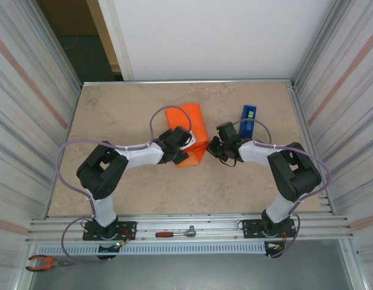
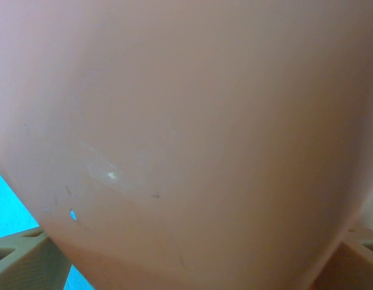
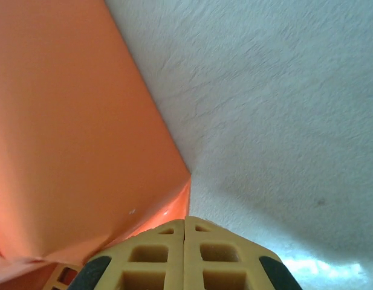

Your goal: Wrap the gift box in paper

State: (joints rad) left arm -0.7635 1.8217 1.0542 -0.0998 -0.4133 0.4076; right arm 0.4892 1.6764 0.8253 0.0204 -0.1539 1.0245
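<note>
The orange paper [image 1: 192, 124] lies folded into a bundle at the middle of the table, and the gift box is hidden under it. My left gripper [image 1: 180, 148] sits on the bundle's near left side. In the left wrist view its jaws stand wide apart, one finger [image 2: 17, 260] at each lower corner, with blurred paper [image 2: 192, 121] close up between them. My right gripper [image 1: 211, 147] is beside the bundle's right edge. Its yellow fingertips [image 3: 168, 232] are pressed together, right at a folded corner of the paper [image 3: 71, 133]. I see nothing between them.
A blue tape dispenser [image 1: 248, 119] stands on the beige tabletop [image 1: 126, 115] just behind my right arm. A red-handled ratchet [image 1: 177, 232] and orange pliers [image 1: 44, 263] lie on the near rails. Metal walls close both sides.
</note>
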